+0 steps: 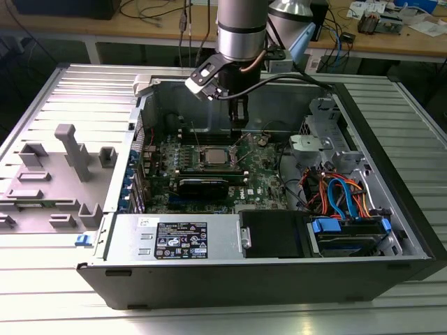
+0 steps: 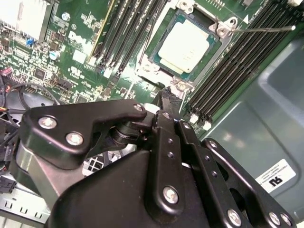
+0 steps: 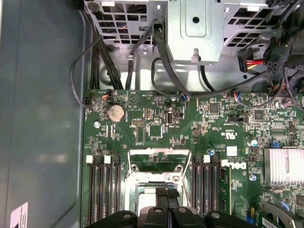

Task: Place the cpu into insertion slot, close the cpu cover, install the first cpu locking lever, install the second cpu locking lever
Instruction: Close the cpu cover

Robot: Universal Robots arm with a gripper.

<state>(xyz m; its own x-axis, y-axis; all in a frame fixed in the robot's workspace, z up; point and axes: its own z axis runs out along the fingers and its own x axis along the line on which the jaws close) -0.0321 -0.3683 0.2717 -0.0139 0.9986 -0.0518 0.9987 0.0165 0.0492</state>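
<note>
**A:** Where is the hand?

**B:** The hand (image 1: pixel 239 124) hangs from the arm at the upper middle of the exterior view, low over the board. Its fingers (image 2: pixel 167 108) are drawn close together, and I see nothing held between them.

**A:** And the cpu?

**B:** The cpu (image 2: pixel 185 45) lies flat in the insertion slot (image 2: pixel 148 67), silver top up. In the second wrist view it sits just beyond the fingertips. In the exterior view it is at the centre, a little toward the exterior view's left of the hand.

**A:** So which step is this?

**B:** Placing looks done, I'd judge. I cannot tell whether the cpu cover is down. One locking lever (image 2: pixel 266 29), a thin rod, juts free over the memory slots (image 2: pixel 247 61) and looks unlatched. That puts the work at the cover or the levers.

**A:** What does that call for?

**B:** A small, accurate push with narrow tips, I think. The rod is slim, and memory slots flank the socket on both sides of the green motherboard (image 3: pixel 156 123), so there is little room for sideways slip. The open computer case (image 1: pixel 279 279) walls it all in, lying on the ribbed bench (image 1: pixel 209 317).
</note>
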